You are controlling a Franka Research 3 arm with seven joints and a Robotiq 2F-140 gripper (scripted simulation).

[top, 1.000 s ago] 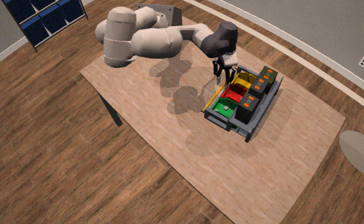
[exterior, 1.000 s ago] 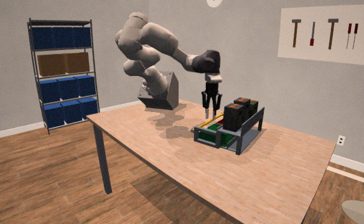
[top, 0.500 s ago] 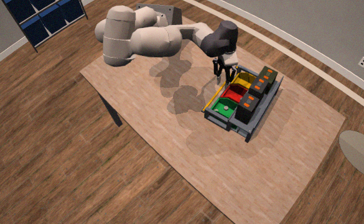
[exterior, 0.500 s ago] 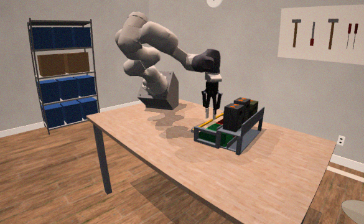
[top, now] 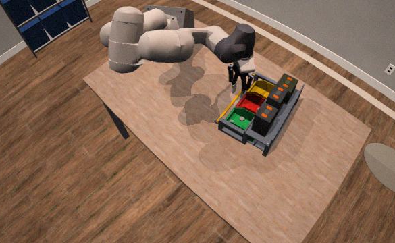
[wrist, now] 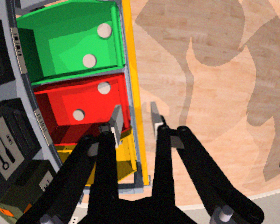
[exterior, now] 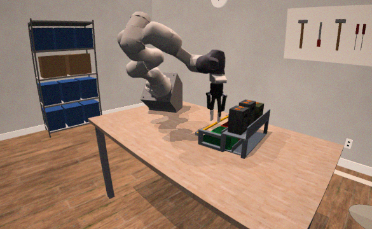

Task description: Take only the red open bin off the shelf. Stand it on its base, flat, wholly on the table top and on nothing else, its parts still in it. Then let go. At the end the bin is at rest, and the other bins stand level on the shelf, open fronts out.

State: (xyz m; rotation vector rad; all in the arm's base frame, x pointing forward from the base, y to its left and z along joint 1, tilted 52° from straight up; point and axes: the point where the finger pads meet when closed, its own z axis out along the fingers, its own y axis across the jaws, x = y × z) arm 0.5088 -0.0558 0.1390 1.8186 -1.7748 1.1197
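Observation:
The red open bin (top: 251, 102) (wrist: 66, 100) sits in the shelf, between the green bin (top: 235, 116) (exterior: 217, 130) (wrist: 56, 45) and the yellow bin (top: 262, 88) (wrist: 125, 164). Two pale round parts are seen in it in the wrist view. My gripper (top: 239, 88) (exterior: 215, 119) (wrist: 136, 111) is partly open, with nothing between its fingers. It hangs above the shelf's front edge near the red and yellow bins; in the wrist view one finger overlaps the red bin's front and the other is over the table side. Whether a finger touches the bin cannot be told.
A yellow strip (top: 229, 107) (wrist: 134, 75) runs along the grey shelf's open front. Dark boxes (top: 265, 119) (exterior: 237, 120) (wrist: 8, 137) with orange marks stand on the raised level behind the bins. The wooden table (top: 170, 135) (exterior: 173, 159) extends on all sides of the shelf.

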